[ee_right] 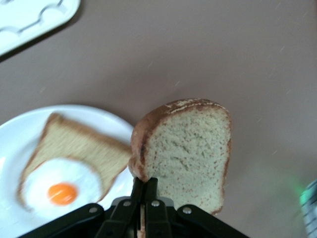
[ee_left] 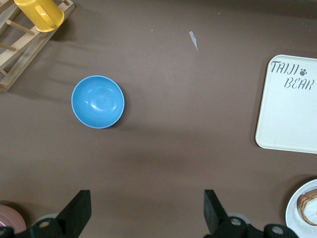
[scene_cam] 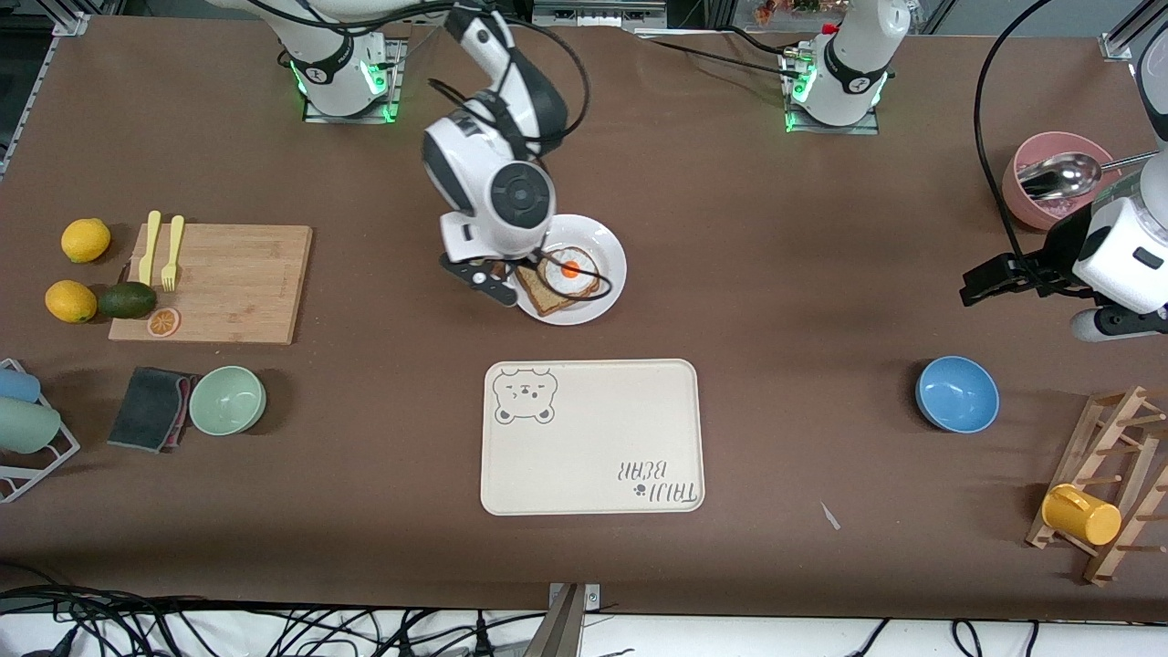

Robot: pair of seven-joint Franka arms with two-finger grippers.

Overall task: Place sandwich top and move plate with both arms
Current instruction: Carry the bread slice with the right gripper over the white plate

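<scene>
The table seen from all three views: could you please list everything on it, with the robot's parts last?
plate: one, white, mid-table, bearing egg toast
sandwich top: one, tan, in right hand
tray: one, cream, nearer camera than plate
bowls: green, blue, pink with spoon
cutting board: one, wooden, with yellow cutlery
lemons: two, yellow, beside avocado
cloth: one, grey
mug: one, yellow, on wooden rack
right hand: shut on sandwich top beside plate
left hand: open, waiting near pink bowl
</scene>
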